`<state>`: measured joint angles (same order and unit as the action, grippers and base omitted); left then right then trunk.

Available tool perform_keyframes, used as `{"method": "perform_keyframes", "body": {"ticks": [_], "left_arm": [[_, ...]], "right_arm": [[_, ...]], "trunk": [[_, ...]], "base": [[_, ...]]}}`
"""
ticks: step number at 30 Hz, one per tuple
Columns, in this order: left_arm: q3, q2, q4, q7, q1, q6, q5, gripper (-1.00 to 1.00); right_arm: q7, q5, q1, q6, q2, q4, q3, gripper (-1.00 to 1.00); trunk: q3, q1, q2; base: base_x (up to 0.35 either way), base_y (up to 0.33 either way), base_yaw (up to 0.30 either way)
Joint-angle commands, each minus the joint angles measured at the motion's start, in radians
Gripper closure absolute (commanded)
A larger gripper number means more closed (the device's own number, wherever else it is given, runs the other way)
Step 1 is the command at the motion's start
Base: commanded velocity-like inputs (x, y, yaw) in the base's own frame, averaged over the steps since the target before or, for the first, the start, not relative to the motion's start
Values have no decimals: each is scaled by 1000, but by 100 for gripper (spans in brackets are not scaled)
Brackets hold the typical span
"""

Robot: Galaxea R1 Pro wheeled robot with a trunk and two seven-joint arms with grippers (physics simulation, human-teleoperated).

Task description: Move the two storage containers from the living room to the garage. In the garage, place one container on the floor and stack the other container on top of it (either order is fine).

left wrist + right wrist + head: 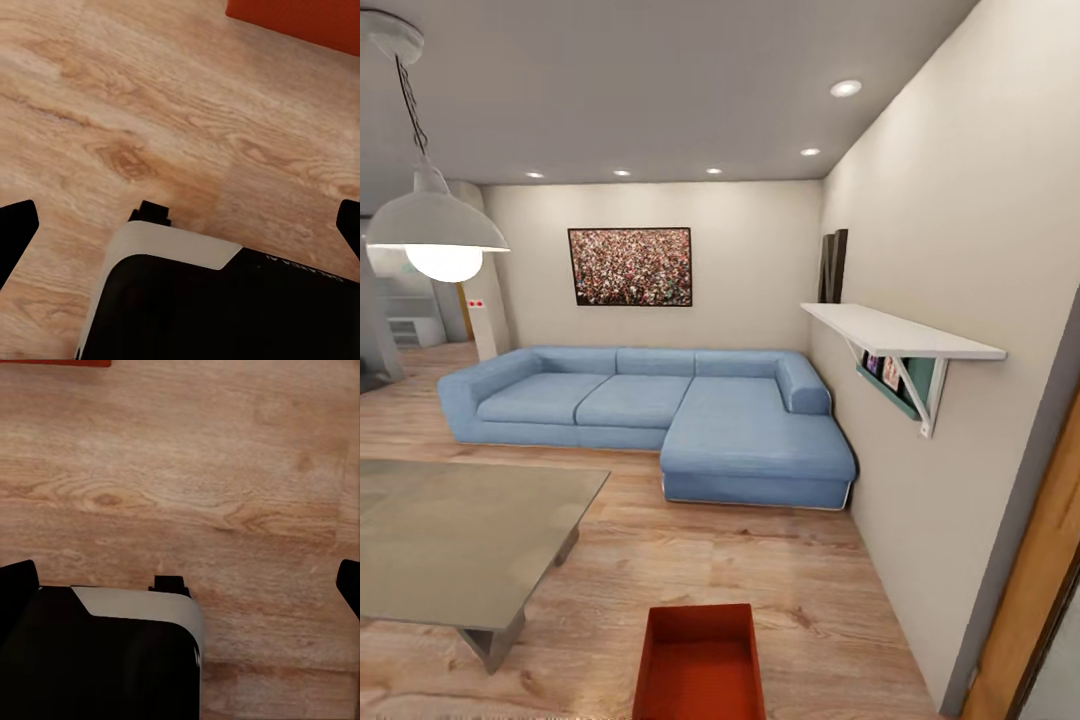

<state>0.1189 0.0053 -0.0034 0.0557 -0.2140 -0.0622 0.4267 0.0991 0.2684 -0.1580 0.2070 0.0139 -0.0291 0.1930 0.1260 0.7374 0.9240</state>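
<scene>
Living-room plank flooring (660, 550) carries one red-orange storage container (700, 662) before the blue sectional sofa (660, 410); both pincers (180, 217) (180, 577) gape, empty.

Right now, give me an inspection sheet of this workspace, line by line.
Surface: light wood plank floor.
Job's things: one red-orange storage container on the floor, open, nothing inside.
Clutter: low grey table left of it.
Grippers: left gripper and right gripper wide open above bare planks, holding nothing.
Cables: pendant lamp cord.
Surroundings: blue sectional sofa, framed picture, white wall shelf.
</scene>
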Motion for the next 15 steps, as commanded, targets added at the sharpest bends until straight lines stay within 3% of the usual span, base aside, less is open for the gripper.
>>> {"method": "perform_keyframes", "body": {"ticks": [1,7,15], "left_arm": [[8,0,0,3,-1,-2,7,-100],[8,1,0,3,-1,-2,7,-100],[8,0,0,3,-1,-2,7,-100]], "right_arm": [[5,11,-1,5,0,-3,8,-100],[4,11,-2,5,0,-3,8,-100],[-4,11,-2,5,-1,-3,8,-100]], "trunk": [[1,0,1],[1,0,1],[1,0,1]], "base": [[0,0,267],[0,0,241],[0,0,30]]}}
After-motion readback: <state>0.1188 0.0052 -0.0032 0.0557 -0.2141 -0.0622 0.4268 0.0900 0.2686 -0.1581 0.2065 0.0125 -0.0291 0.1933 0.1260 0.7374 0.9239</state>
